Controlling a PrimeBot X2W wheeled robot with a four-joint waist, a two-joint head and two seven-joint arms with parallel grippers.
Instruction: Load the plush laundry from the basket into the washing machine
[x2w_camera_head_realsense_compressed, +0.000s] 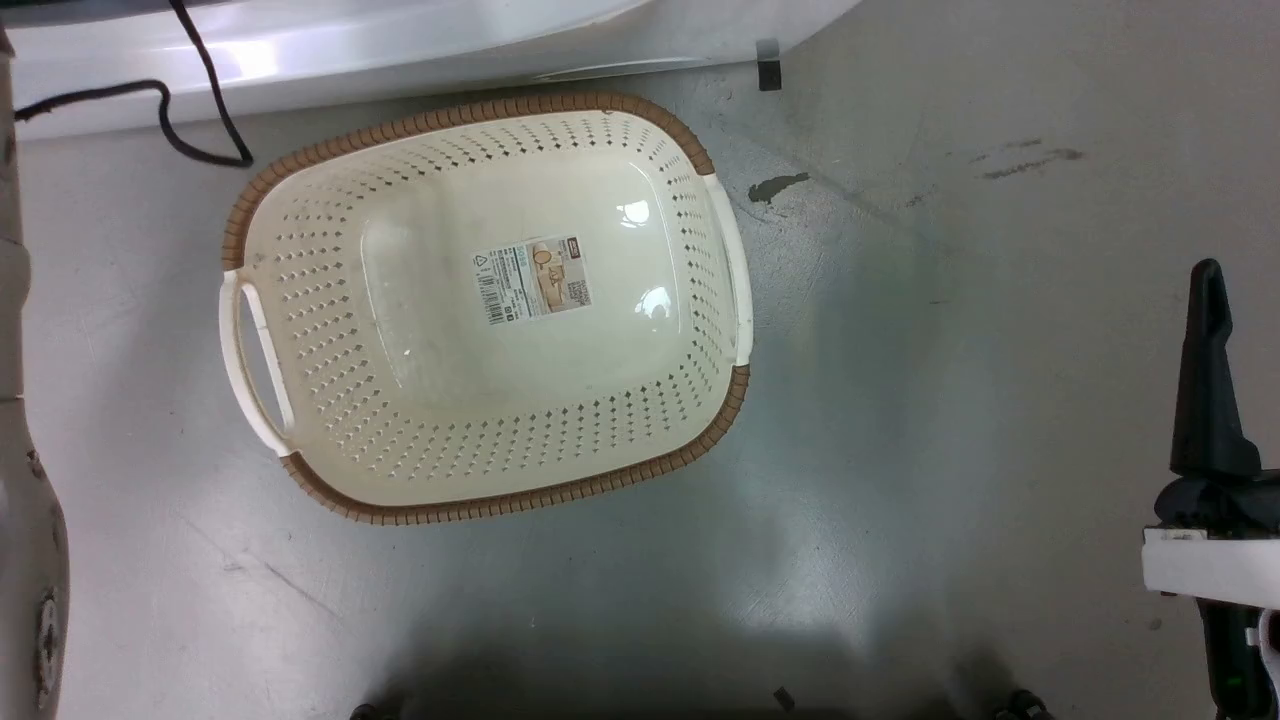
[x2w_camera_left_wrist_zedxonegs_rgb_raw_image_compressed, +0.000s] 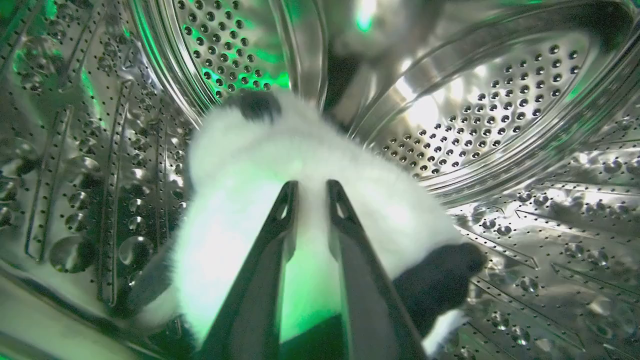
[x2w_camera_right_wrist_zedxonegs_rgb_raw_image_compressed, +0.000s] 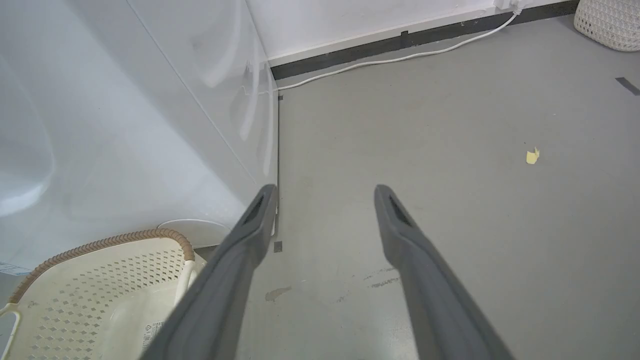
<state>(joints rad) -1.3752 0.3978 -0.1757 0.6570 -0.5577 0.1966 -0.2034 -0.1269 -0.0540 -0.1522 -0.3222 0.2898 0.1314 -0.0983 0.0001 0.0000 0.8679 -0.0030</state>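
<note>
White plush laundry (x2w_camera_left_wrist_zedxonegs_rgb_raw_image_compressed: 250, 165) is lying inside washing machine (x2w_camera_left_wrist_zedxonegs_rgb_raw_image_compressed: 500, 100) drum, left pincer (x2w_camera_left_wrist_zedxonegs_rgb_raw_image_compressed: 312, 189) opening to release it; right pincer (x2w_camera_right_wrist_zedxonegs_rgb_raw_image_compressed: 326, 190) is hanging apart near basket (x2w_camera_head_realsense_compressed: 300, 300).

The basket (x2w_camera_head_realsense_compressed: 480, 510) lies open from above. Its far rim is near the washing machine (x2w_camera_head_realsense_compressed: 400, 40), with a black cable (x2w_camera_head_realsense_compressed: 215, 158) by the far-left corner. Bare floor (x2w_camera_head_realsense_compressed: 950, 350) spreads between it and the right tool (x2w_camera_right_wrist_zedxonegs_rgb_raw_image_compressed: 325, 189), whose fingers are wide apart. Inside the drum (x2w_camera_left_wrist_zedxonegs_rgb_raw_image_compressed: 500, 110), the plush laundry (x2w_camera_left_wrist_zedxonegs_rgb_raw_image_compressed: 250, 165) crowds the left tool (x2w_camera_left_wrist_zedxonegs_rgb_raw_image_compressed: 311, 182) — fingers opening over it, steel walls all round.
</note>
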